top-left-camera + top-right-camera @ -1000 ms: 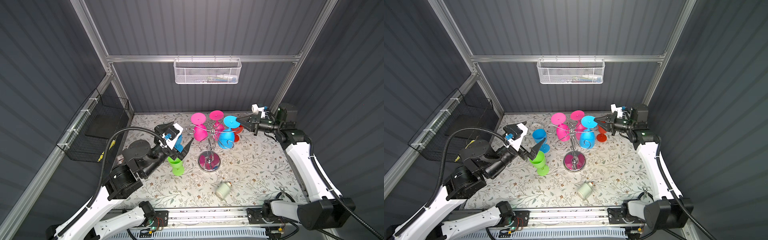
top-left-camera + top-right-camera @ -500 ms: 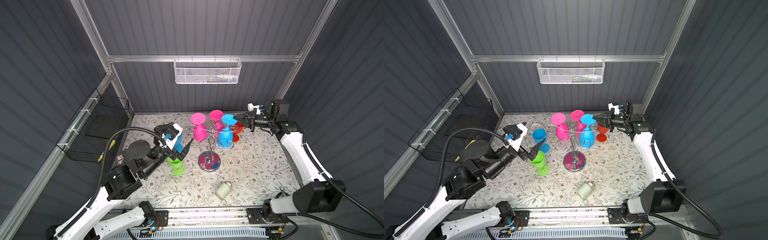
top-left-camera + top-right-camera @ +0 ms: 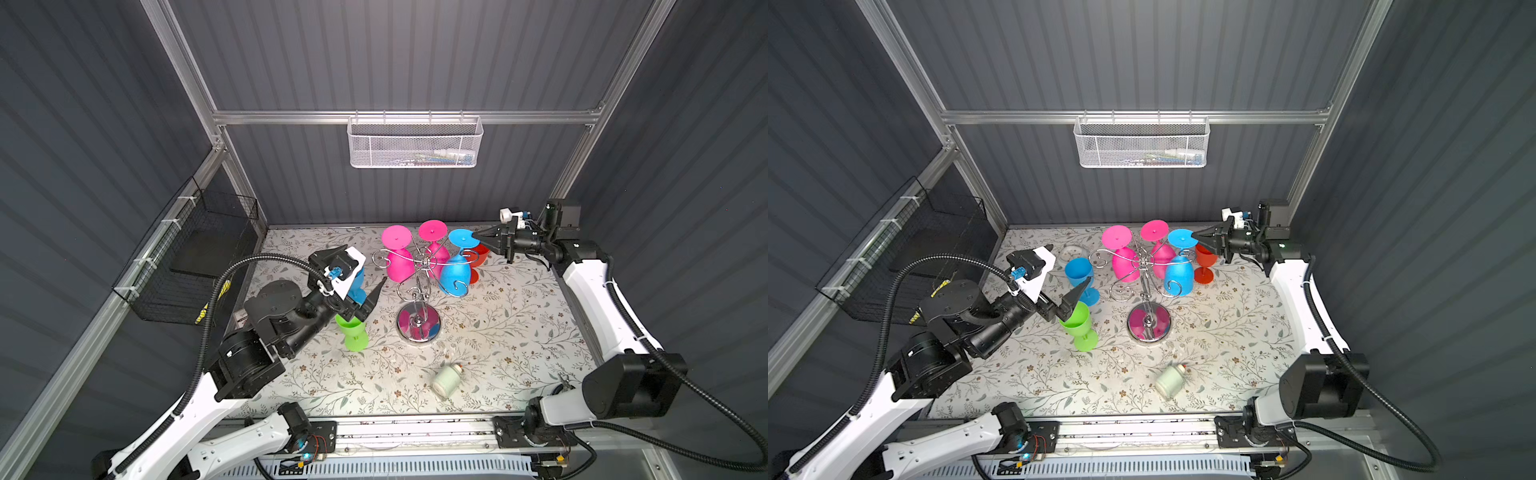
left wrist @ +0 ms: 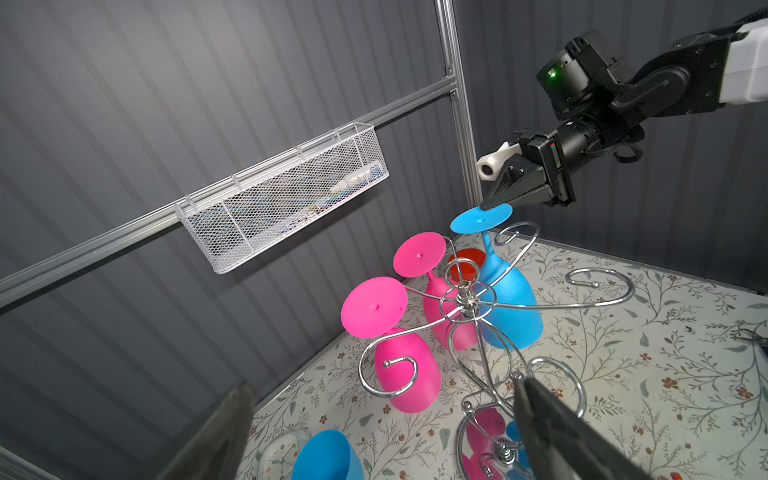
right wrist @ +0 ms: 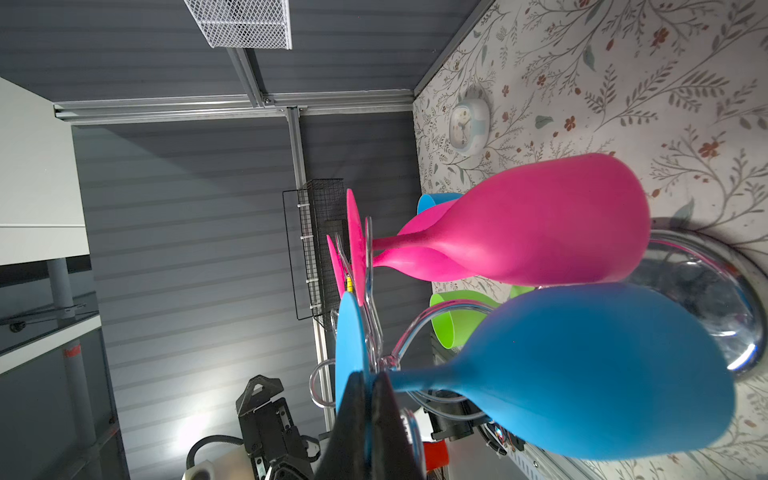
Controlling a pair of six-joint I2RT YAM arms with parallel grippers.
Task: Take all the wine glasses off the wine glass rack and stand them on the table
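The chrome wine glass rack stands mid-table on its round mirror base. A blue wine glass hangs upside down from a right-hand arm. My right gripper is shut on the rim of its flat foot. Two pink wine glasses also hang there. My left gripper is open and holds nothing, left of the rack above a green glass.
An upright blue glass stands under the left gripper, and a red glass stands behind the rack on the right. A small clock lies at back left and a white bottle near the front. A black wire basket hangs on the left wall.
The right arm's wrist and elbow have shifted toward the back wall, with the gripper still pinching the blue foot. The blue glass has barely moved. The left arm is still.
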